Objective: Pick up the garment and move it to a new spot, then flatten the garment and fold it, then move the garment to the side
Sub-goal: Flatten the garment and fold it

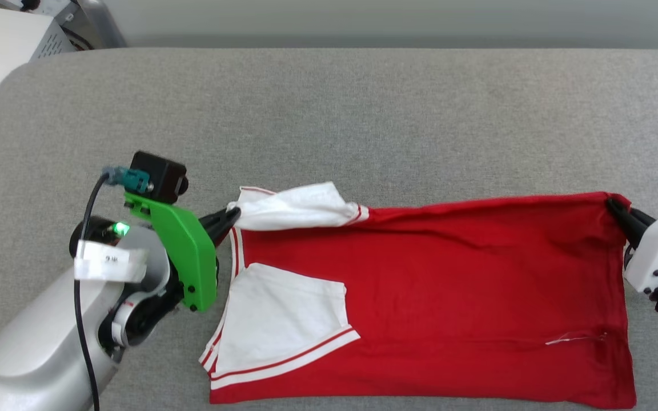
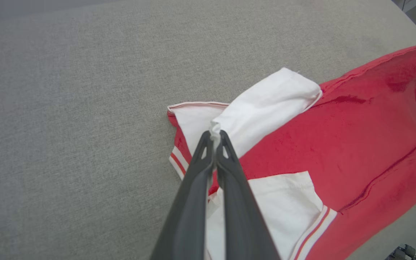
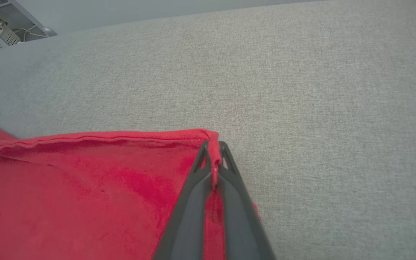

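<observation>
Left gripper (image 2: 215, 136) and right gripper (image 3: 214, 145) pinch opposite ends of the garment (image 1: 449, 285).

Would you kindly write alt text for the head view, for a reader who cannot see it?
A red garment with white sleeves lies spread on a grey fabric surface. The left gripper has its jaws shut on a white sleeve, and the right gripper has its jaws shut on a red corner at the opposite end.
</observation>
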You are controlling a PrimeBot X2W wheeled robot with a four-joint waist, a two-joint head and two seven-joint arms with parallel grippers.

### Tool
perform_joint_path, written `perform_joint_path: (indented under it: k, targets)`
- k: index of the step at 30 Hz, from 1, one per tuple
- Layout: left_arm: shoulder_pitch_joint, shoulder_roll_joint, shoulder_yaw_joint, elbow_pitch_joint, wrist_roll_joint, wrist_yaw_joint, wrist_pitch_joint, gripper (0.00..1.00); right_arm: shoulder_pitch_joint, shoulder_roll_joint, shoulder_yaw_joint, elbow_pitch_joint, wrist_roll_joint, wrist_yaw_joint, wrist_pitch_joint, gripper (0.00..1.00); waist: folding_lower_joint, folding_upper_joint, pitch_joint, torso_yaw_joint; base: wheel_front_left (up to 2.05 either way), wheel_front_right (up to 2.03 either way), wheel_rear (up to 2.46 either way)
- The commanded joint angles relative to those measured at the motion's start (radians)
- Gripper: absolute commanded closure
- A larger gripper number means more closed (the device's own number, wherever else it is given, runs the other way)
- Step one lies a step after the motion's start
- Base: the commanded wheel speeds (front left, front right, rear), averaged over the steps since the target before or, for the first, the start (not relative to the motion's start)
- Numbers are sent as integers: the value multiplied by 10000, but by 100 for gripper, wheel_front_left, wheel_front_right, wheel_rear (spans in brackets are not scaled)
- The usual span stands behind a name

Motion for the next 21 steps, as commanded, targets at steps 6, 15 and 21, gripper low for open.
perform_joint_path:
  k: [6,15,21]
  targets:
    - [1698,256,10,-566,-531,376,-440,100,1309,-297,393,-642,924,-7,-675,100,1,0,-763,158,0,0,0]
    - [3393,337,-552,-241,-570,588,-839,100,3042,-1190,1092,-1008,1626,-7,-586,100,1,0,-801,180,0,0,0]
    - [3427,179,-886,267,-273,456,-907,100,3217,-1720,1691,-1193,1665,-7,-375,100,1,0,-779,163,0,0,0]
